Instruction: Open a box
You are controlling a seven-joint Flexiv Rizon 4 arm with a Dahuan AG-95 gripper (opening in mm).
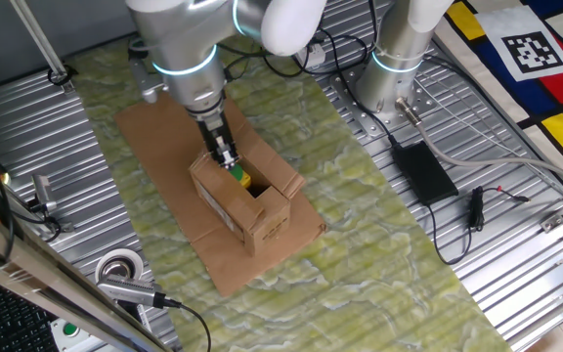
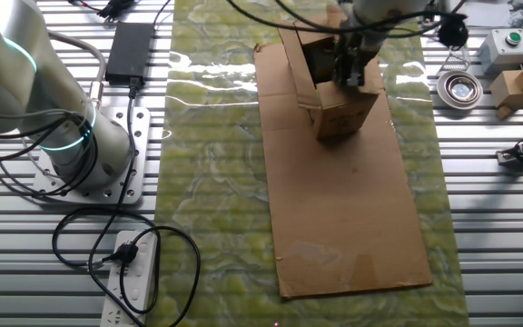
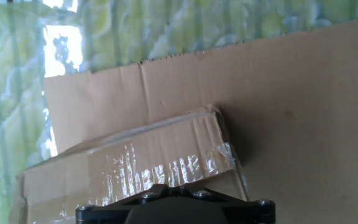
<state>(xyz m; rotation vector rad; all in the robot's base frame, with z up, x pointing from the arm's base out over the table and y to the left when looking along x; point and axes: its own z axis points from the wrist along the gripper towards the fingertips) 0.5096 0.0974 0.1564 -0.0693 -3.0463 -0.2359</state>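
The box (image 1: 247, 205) is a small brown carton on the large flat cardboard sheet (image 1: 164, 147). Its top is partly open, with flaps raised. A yellow-green item (image 1: 242, 179) shows inside. My gripper (image 1: 227, 159) points down into the opening at the box's far edge, and its fingers look pressed together with nothing seen between them. In the other fixed view the gripper (image 2: 348, 71) is at the top of the box (image 2: 341, 113). The hand view shows a taped flap of the box (image 3: 135, 165) just below the gripper; the fingertips are hidden there.
The sheet (image 2: 352, 209) lies on a green patterned mat (image 1: 379, 225). A tape roll (image 1: 120, 266) and a tool lie at the near left. A black power brick (image 1: 420, 168) with cables and the arm's base (image 1: 394, 68) are at the right.
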